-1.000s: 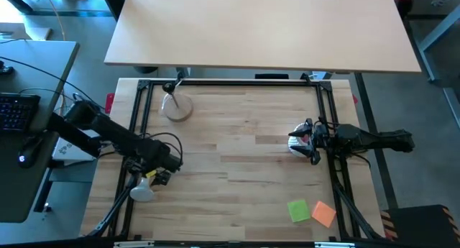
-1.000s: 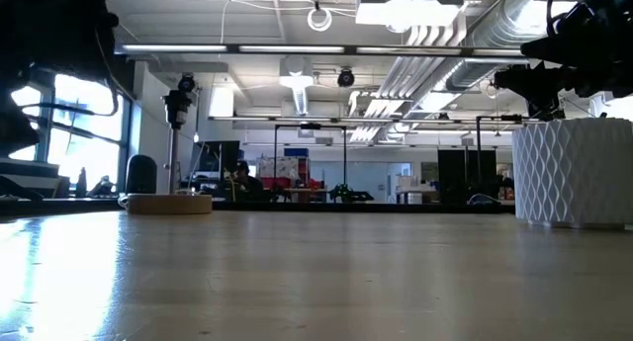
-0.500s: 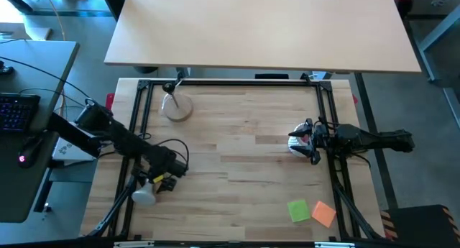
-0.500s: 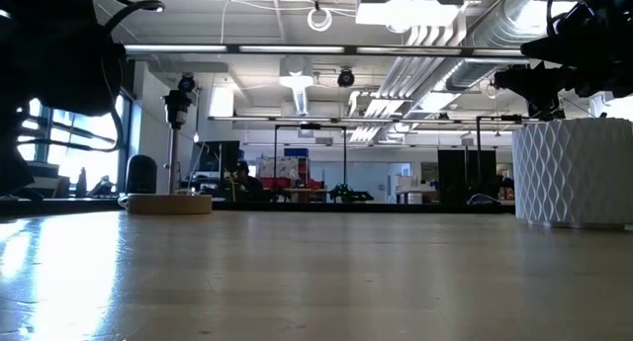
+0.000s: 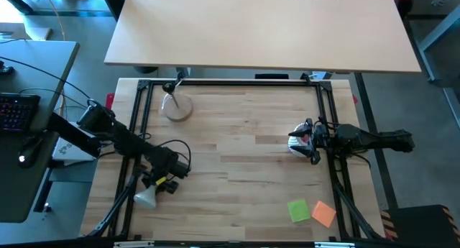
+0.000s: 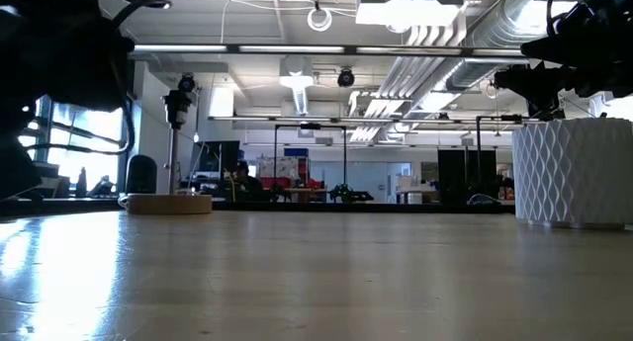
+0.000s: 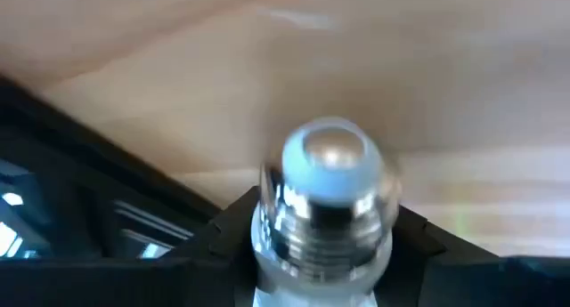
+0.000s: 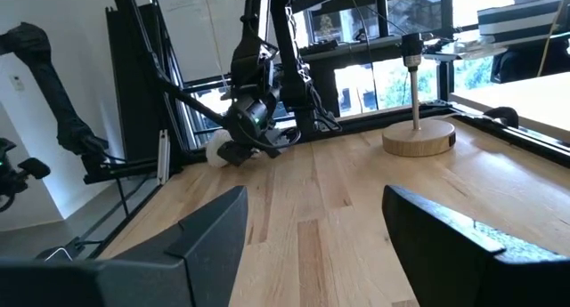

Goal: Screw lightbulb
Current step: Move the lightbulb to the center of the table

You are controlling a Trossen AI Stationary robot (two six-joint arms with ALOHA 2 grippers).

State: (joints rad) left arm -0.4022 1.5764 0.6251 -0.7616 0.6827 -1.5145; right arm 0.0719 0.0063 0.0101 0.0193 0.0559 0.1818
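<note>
Lightbulb [image 5: 146, 198] is what matters, though the butcher-block table [image 5: 237, 144] takes up most of the high view and the bulb lies at its near-left corner, just by the black frame rail. The left arm slants down across that rail from the left, elbow out, wrist dipped low. Its left gripper [image 5: 159, 182] straddles the bulb's neck, so the silver screw end [image 7: 325, 196] points forward between the dark fingers (the wrist view shows them touching the neck on both sides). They appear to be closing rather than clamped, and a firm hold cannot be confirmed. The wooden lamp base [image 5: 177, 106] stands well apart at the far-left. The right gripper [image 5: 305, 141] waits partly open and empty over the white cup [image 6: 574, 173].
</note>
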